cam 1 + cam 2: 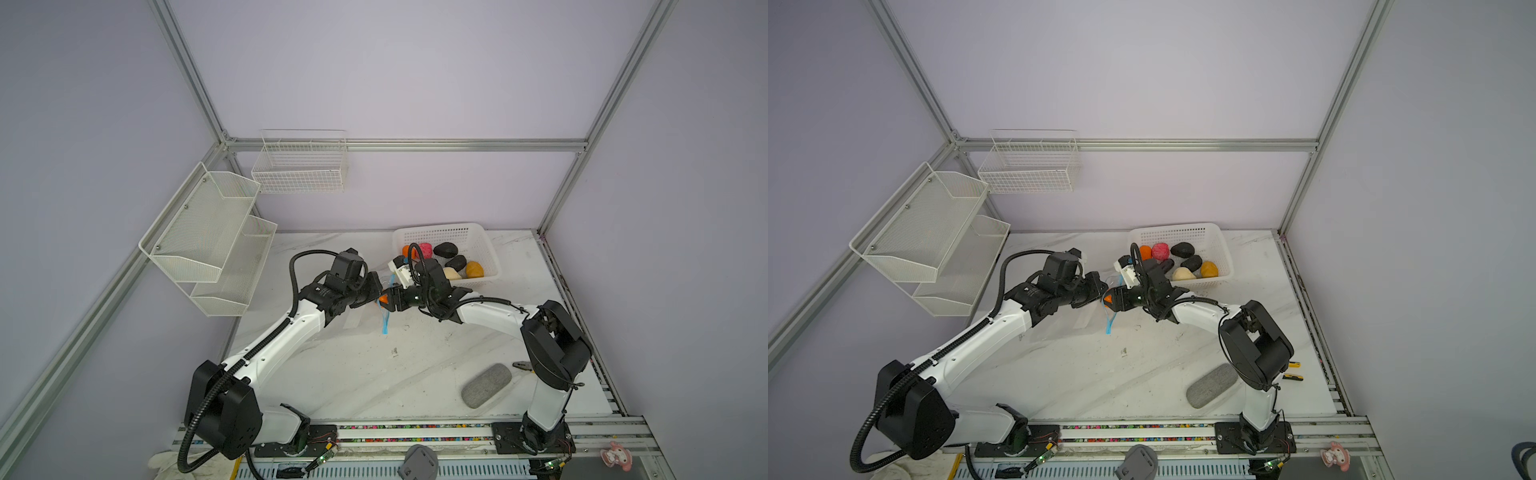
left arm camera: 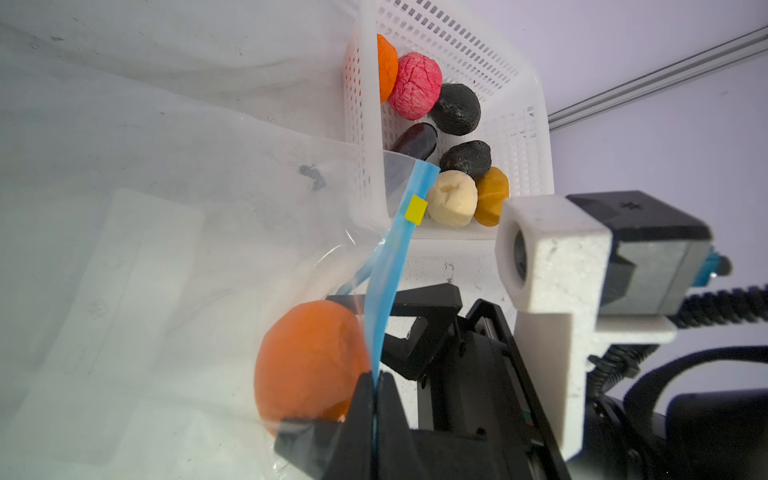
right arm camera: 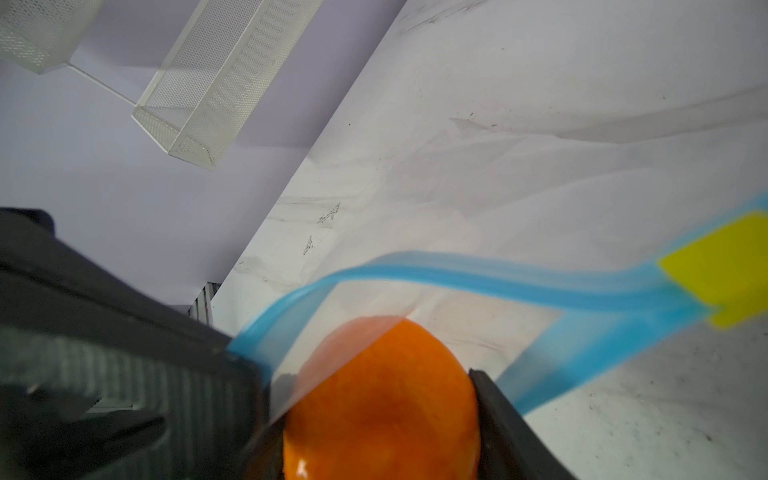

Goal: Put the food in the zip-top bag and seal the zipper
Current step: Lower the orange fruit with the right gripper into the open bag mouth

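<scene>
The clear zip-top bag (image 2: 166, 249) has its mouth held up above the table. My left gripper (image 2: 376, 382) is shut on the light blue zipper (image 2: 388, 282) and lifts the upper lip; the yellow tab (image 2: 416, 210) sits further along the strip. My right gripper (image 3: 374, 386) is shut on an orange fruit (image 3: 386, 399) at the bag's mouth, partly under the clear film. In both top views the two grippers meet at that fruit (image 1: 382, 298) (image 1: 1108, 298). The other food rests in the basket (image 1: 482, 241): a pink piece (image 1: 424, 250), black ones (image 1: 445, 249), a cream one and a yellow-brown one.
A grey oval pad (image 1: 486, 385) and pliers (image 1: 523, 365) lie near the right arm's base. White mesh shelves (image 1: 208, 237) hang on the left wall, and a wire basket (image 1: 299, 166) hangs on the back wall. The white basket stands just behind both grippers.
</scene>
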